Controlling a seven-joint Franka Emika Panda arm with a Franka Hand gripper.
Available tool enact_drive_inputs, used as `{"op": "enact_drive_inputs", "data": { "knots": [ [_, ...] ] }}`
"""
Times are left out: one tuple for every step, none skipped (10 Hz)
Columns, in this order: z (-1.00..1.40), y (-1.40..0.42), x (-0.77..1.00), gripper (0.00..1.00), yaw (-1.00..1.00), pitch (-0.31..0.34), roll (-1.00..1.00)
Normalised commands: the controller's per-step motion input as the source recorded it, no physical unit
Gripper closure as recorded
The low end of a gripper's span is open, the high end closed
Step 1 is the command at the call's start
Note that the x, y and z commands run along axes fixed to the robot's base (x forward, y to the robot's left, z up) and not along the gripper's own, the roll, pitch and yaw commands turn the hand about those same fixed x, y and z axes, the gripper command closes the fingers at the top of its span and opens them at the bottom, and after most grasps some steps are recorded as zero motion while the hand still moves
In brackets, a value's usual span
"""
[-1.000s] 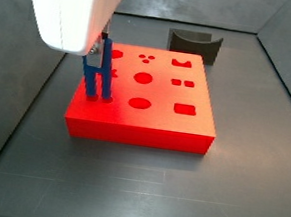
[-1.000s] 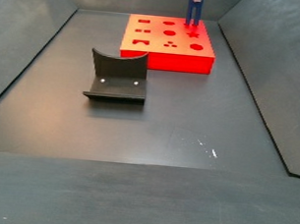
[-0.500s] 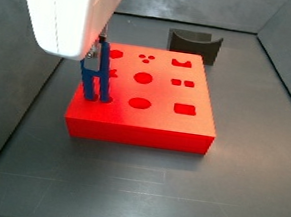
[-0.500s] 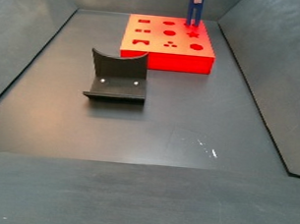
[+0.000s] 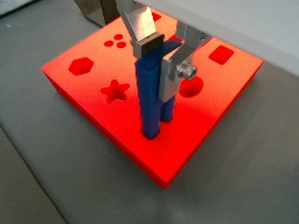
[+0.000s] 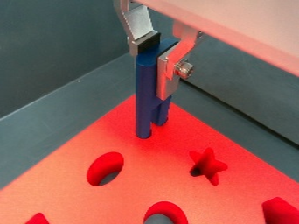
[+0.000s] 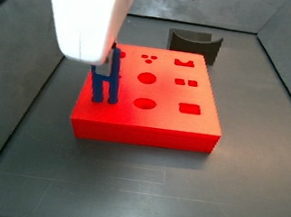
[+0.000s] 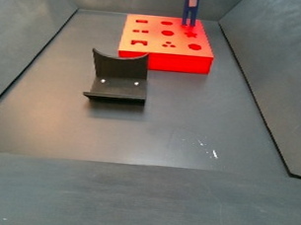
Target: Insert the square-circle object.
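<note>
The square-circle object [image 5: 152, 96] is a slim dark-blue peg of two joined bars. It stands upright with its lower end in the top of the red block [image 5: 93, 79], near one edge. It also shows in a wrist view [image 6: 146, 96] and in both side views [image 7: 104, 83] [image 8: 191, 7]. My gripper [image 5: 163, 66] is shut on the peg's upper part, one silver finger on each side, as a wrist view [image 6: 156, 63] also shows. The arm's white body [image 7: 93, 13] hides the peg's top in a side view.
The red block [image 7: 160, 123] [image 8: 171, 55] has several shaped holes, among them a star [image 5: 114, 90], a hexagon [image 5: 79, 65] and circles. A dark grey curved stand [image 7: 193, 43] [image 8: 117, 77] sits on the dark floor apart from the block. Grey walls enclose the floor.
The gripper with the peg has shifted a little sideways, and the red block has slid the same way with it. The stand has not moved.
</note>
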Motion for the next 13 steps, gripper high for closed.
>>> {"op": "enact_drive_inputs", "data": {
  "knots": [
    [-0.29,0.0,-0.02,1.0,0.01,-0.014,0.01],
    [-0.39,0.0,-0.2,1.0,0.0,-0.007,0.07],
    [-0.39,0.0,-0.34,1.0,0.0,-0.007,0.07],
    [-0.33,0.0,-0.2,1.0,0.0,-0.011,0.04],
    [-0.31,0.0,0.0,1.0,0.08,-0.034,0.0],
    [-0.4,0.0,0.16,1.0,0.08,-0.043,-0.03],
    [-0.46,0.0,0.18,1.0,0.05,-0.054,0.0],
    [-0.39,-0.06,0.17,1.0,0.01,0.0,0.19],
    [-0.29,-0.18,0.07,1.0,0.03,0.074,0.37],
    [-0.24,-0.27,0.0,1.0,0.07,0.083,0.44],
    [-0.32,-0.28,0.0,1.0,0.09,0.06,0.45],
    [-0.51,-0.12,0.02,1.0,0.0,0.027,0.3],
    [-0.5,-0.02,0.0,1.0,0.0,0.026,0.19]
  ]
}}
